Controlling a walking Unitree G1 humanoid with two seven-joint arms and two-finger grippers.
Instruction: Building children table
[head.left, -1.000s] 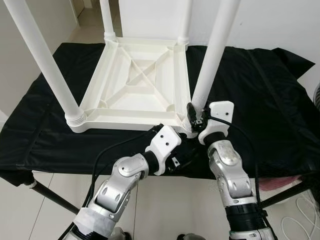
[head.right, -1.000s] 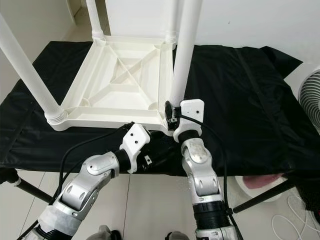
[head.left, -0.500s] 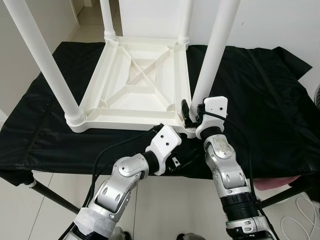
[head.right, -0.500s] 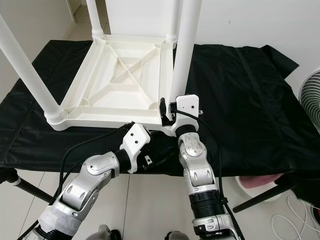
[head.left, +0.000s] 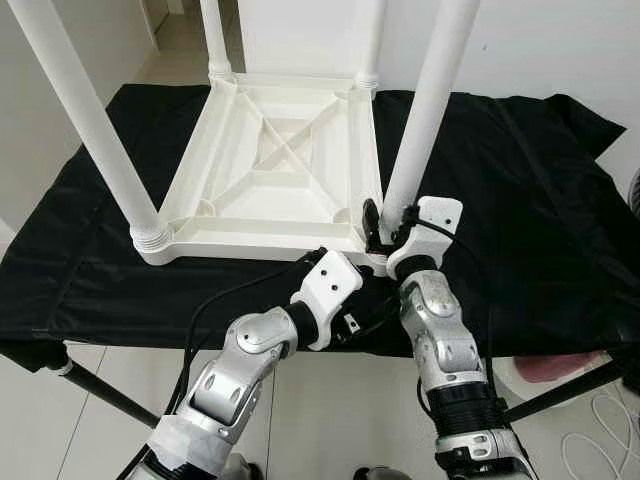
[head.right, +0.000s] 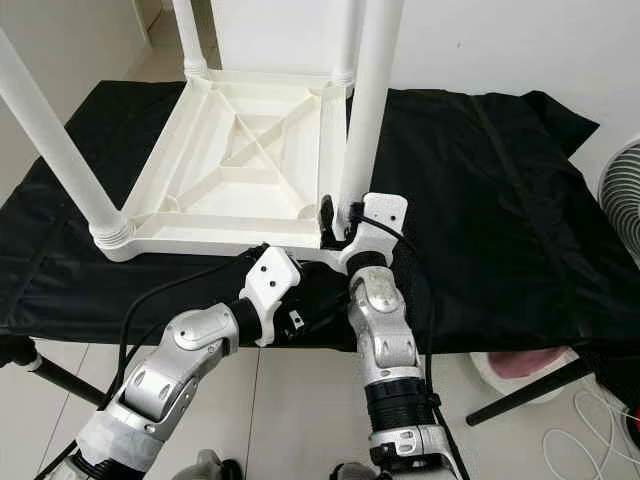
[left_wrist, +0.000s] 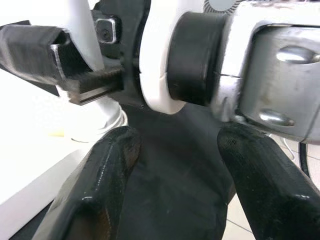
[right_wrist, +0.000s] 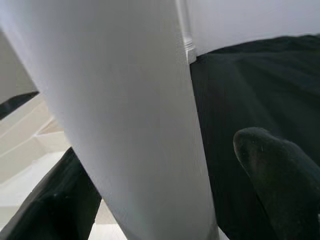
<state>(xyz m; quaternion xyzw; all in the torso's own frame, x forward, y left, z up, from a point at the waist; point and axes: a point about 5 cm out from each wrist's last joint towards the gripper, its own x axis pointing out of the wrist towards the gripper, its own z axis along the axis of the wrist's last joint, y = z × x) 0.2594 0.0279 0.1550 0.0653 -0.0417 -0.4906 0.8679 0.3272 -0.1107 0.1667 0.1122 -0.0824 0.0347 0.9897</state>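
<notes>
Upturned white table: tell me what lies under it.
The upturned white table rests on a black cloth that drapes over the support beneath. The support's top is hidden; a black leg shows below.

White upturned table, legs up

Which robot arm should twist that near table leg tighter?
The right one. Its tool already straddles the base of the near leg, one finger on each side. The left tool sits lower, beside the table's corner, open and holding nothing.

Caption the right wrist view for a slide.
Right gripper straddling the white table leg above the black cloth.
</notes>
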